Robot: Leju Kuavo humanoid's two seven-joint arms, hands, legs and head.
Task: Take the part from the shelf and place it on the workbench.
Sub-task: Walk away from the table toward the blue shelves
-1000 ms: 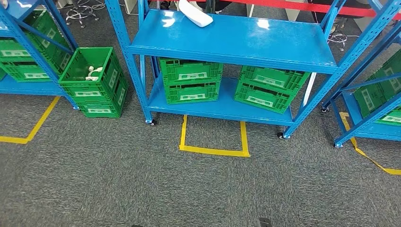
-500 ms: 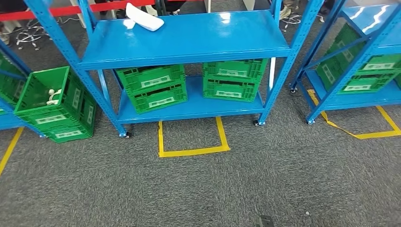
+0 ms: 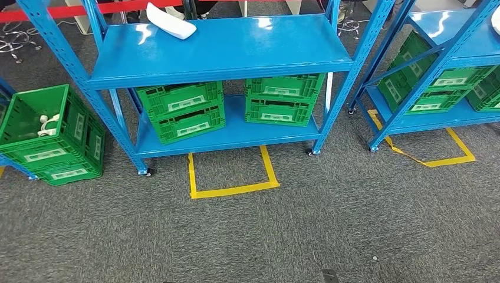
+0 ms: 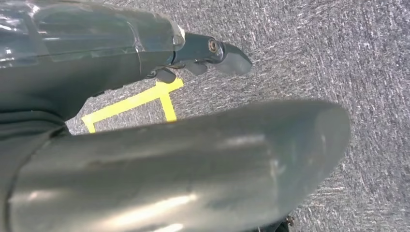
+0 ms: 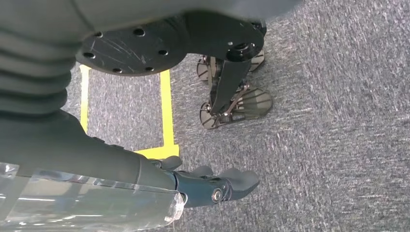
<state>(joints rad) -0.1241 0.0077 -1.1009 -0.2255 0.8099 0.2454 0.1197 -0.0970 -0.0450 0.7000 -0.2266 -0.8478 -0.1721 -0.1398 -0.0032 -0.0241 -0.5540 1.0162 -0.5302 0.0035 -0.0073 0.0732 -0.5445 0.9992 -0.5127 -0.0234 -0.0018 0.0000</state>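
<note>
Grey carpet with yellow tape squares runs under the blue steel shelf [image 3: 224, 50], and the long white plastic part [image 3: 170, 20] lies on its top board toward the far left corner, so this looks like the approach step. Both arms hang low: left hand [image 4: 205, 55] and right hand [image 5: 212, 186] hold nothing, fingers loosely apart. Next it'd need to step closer and reach up.

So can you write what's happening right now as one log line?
phase: facing blue metal shelf | long white plastic part on top shelf | left hand open | right hand open
</note>
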